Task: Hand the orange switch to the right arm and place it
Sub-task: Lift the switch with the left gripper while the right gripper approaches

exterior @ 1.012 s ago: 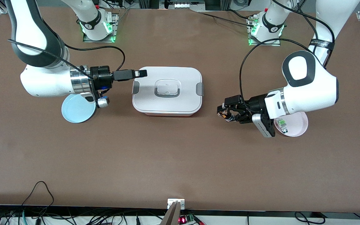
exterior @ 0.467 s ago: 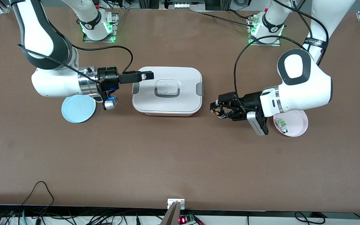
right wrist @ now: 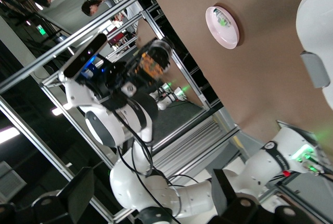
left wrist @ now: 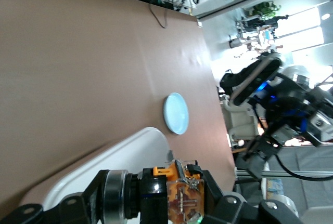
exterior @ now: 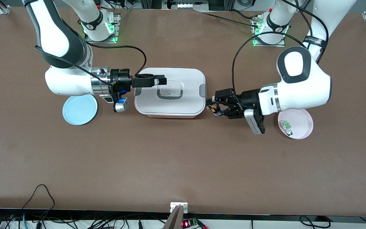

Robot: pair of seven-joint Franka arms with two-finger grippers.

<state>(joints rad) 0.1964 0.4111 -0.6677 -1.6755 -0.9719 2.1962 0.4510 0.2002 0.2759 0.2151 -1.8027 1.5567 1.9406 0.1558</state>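
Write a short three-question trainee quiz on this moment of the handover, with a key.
1. True or false: the left gripper is shut on the tiny black-and-orange switch.
2. What is the right gripper over? A) round blue plate B) white lidded plastic box C) round pink plate
3. Which plate holds the small clear-and-green component?

Key:
1. True.
2. B, the white lidded plastic box; its jaws are open.
3. The round pink plate.

The left gripper (exterior: 212,107) clamped a tiny black switch with orange markings (exterior: 213,107) just beside a white lidded rectangular plastic container (exterior: 170,93). The open right gripper (exterior: 160,81) hovered over its lid. A round blue plate (exterior: 79,109) and a pink dish (exterior: 300,122) lay toward opposite table ends.
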